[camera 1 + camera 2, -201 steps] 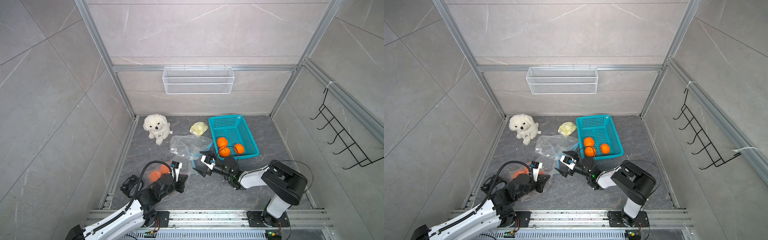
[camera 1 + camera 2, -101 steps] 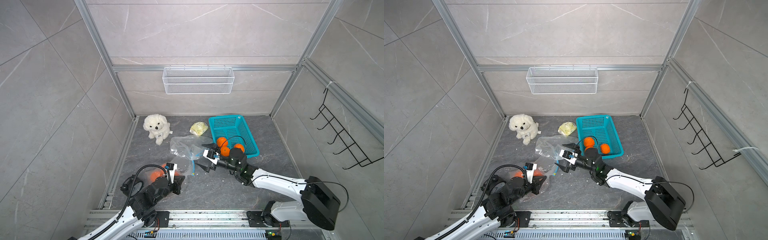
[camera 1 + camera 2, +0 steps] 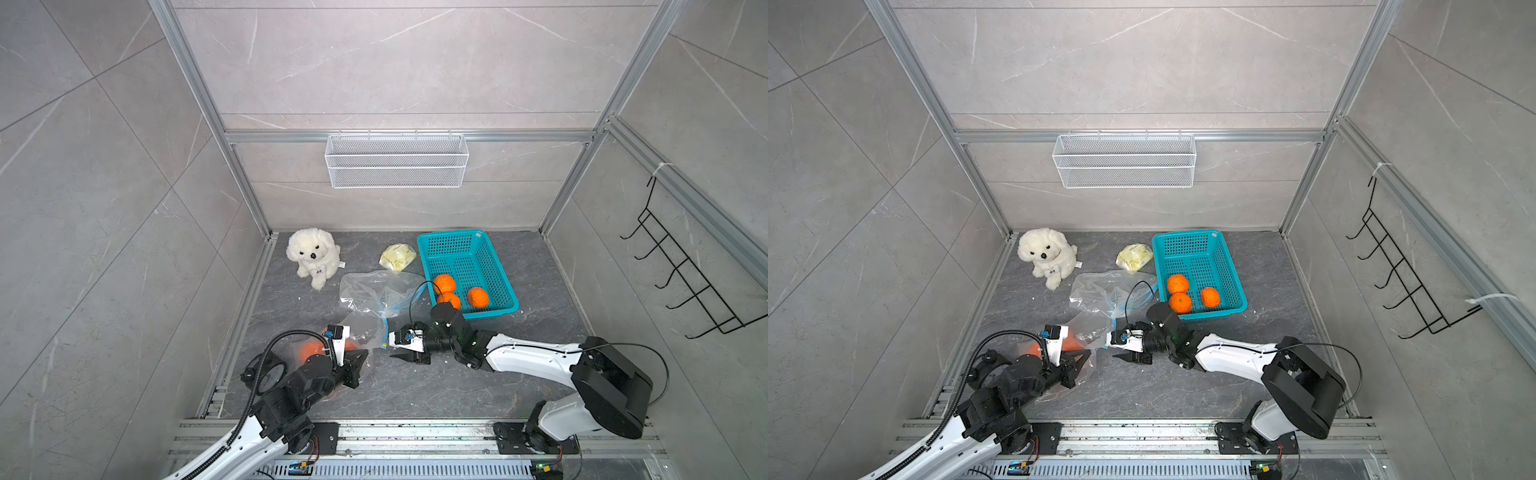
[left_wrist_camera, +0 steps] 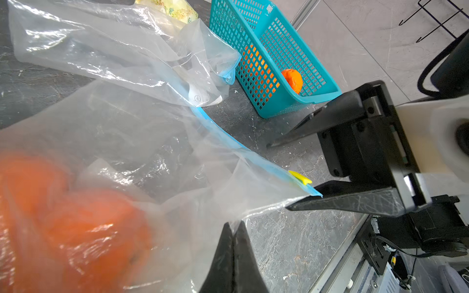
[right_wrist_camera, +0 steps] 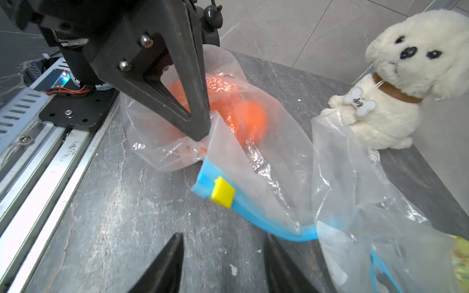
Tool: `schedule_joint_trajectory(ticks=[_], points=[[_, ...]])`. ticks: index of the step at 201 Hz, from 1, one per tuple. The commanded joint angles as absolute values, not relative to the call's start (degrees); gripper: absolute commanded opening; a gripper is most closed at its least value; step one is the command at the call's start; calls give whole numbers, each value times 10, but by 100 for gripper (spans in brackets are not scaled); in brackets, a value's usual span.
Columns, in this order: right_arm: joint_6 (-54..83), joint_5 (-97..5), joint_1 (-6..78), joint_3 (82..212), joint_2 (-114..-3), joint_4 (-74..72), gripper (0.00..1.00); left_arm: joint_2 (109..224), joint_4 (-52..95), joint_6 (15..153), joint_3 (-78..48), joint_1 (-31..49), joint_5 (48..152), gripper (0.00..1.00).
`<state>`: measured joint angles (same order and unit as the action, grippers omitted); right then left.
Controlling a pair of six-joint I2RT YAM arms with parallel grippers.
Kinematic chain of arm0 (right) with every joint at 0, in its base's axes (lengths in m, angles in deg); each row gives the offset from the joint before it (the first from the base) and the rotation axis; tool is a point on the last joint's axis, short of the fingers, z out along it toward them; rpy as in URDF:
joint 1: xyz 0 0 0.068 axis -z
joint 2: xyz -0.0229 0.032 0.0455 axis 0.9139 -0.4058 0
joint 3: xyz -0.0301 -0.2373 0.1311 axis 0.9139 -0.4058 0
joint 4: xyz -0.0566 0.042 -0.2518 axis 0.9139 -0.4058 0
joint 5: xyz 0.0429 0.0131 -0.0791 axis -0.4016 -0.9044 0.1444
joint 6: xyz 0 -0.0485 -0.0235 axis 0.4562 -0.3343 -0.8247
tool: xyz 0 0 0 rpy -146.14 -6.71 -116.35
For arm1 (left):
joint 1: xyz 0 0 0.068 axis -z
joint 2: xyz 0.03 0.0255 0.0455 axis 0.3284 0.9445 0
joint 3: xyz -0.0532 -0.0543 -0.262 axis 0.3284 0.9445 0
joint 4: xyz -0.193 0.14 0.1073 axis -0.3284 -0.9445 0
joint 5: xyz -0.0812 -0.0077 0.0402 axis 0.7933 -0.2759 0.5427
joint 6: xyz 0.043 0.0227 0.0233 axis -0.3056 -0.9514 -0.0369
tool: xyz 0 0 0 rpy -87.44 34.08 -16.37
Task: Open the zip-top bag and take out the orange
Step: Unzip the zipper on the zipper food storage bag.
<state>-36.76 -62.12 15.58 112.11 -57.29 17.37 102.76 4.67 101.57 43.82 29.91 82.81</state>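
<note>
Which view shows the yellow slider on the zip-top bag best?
The right wrist view: the yellow slider sits large and unobstructed on the blue strip of the zip-top bag. The left wrist view shows it as a thin edge-on sliver. In both top views it is a tiny speck at most.

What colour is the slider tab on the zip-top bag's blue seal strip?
Yellow; the small plastic slider tab shows best in the right wrist view.

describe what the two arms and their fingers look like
White links and black joint blocks on both the left arm and right arm. Black wedge fingers tapering to points. Ribbed black hose on the left, thin black cable on the right.
</note>
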Motion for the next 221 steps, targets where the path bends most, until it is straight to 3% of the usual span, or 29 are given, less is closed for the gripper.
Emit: schedule_joint_trajectory(ticks=[1,23,40,47,78,100,110,124,137,141,147,168,193,221], points=[[-352,-618,152,1149,-601,236,50,1029,61,1020,416,295,848,0],[-354,-617,152,1176,-636,224,43,1022,58,1023,420,295,851,0],[-361,-613,152,1196,-654,196,18,1013,50,1023,420,295,848,0],[-362,-606,153,1199,-655,185,12,1008,42,1023,419,295,844,0],[-372,-593,154,1173,-626,173,0,975,12,1033,424,295,821,0],[-348,-621,153,1197,-613,125,0,971,-5,1015,414,296,802,0],[-340,-623,150,1212,-612,95,0,977,-4,1000,405,295,800,18],[-336,-615,148,1232,-613,53,0,987,11,972,393,295,810,50],[-333,-605,147,1245,-614,23,0,996,29,951,376,295,828,67],[-333,-603,147,1247,-614,16,0,999,39,943,372,296,836,78],[-329,-602,147,1247,-612,10,0,1006,57,928,367,296,843,82],[-316,-621,147,1239,-597,15,0,1075,84,878,335,295,857,82],[-313,-628,147,1241,-581,-10,0,1177,122,842,313,296,898,66],[-312,-634,148,1239,-568,-28,0,1203,151,827,324,296,904,59]])
